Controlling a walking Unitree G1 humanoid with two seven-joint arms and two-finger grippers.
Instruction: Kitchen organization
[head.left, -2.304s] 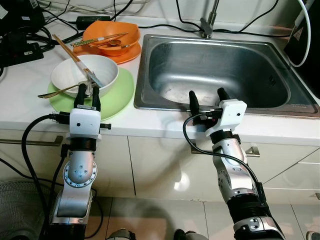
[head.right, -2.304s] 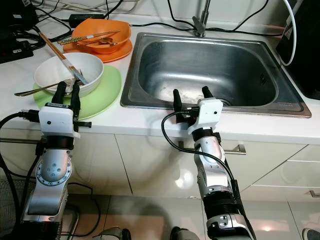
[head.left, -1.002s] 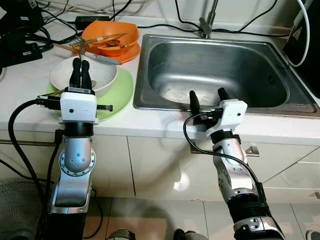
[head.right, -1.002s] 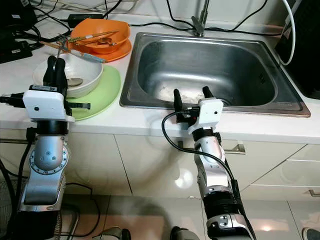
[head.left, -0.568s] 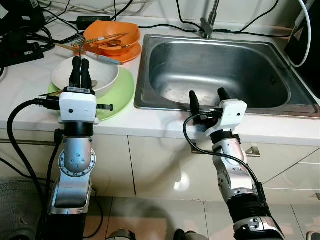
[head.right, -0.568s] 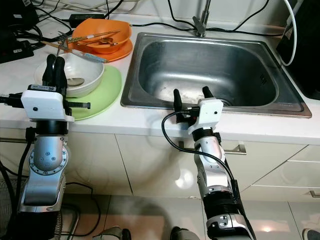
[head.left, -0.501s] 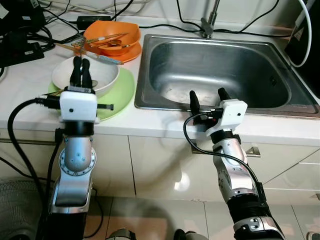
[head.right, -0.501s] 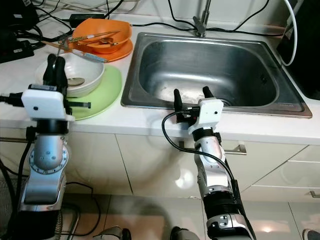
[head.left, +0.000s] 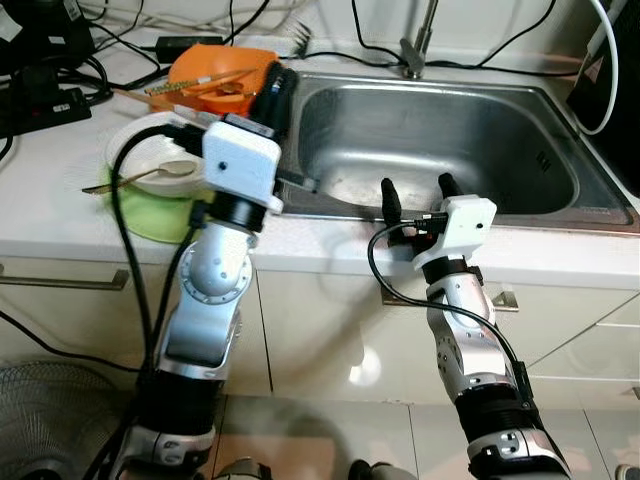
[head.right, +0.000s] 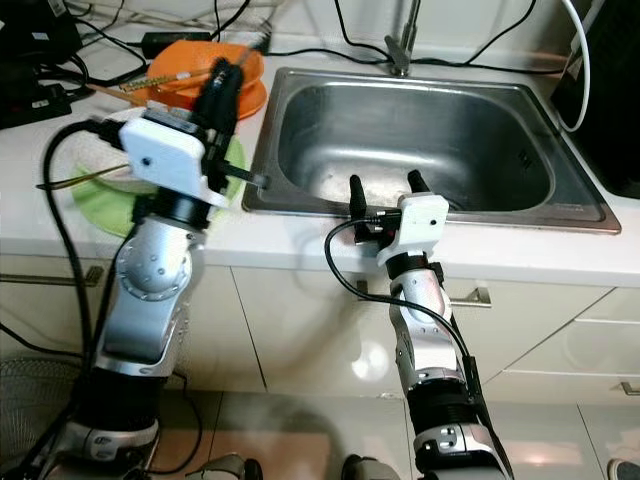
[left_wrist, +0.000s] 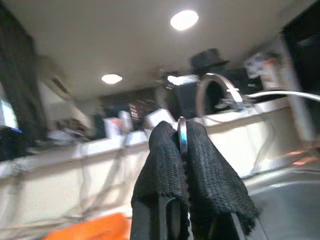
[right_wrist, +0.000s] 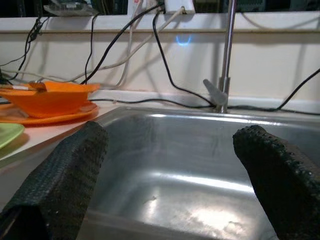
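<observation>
The right claw (head.left: 415, 189) sits nearest, fingers spread wide, at the front rim of the steel sink (head.left: 520, 215). The left claw (head.left: 278, 85) is raised by the sink's left edge, pinched tight on what looks like a fork (head.left: 299, 38), blurred, its tines poking up. Behind it on the tabletop (head.left: 40, 215): white bowl (head.left: 135, 150) with a spoon (head.left: 140, 177) on a green plate (head.left: 160, 212), then the orange bowl (head.left: 205, 65)
</observation>
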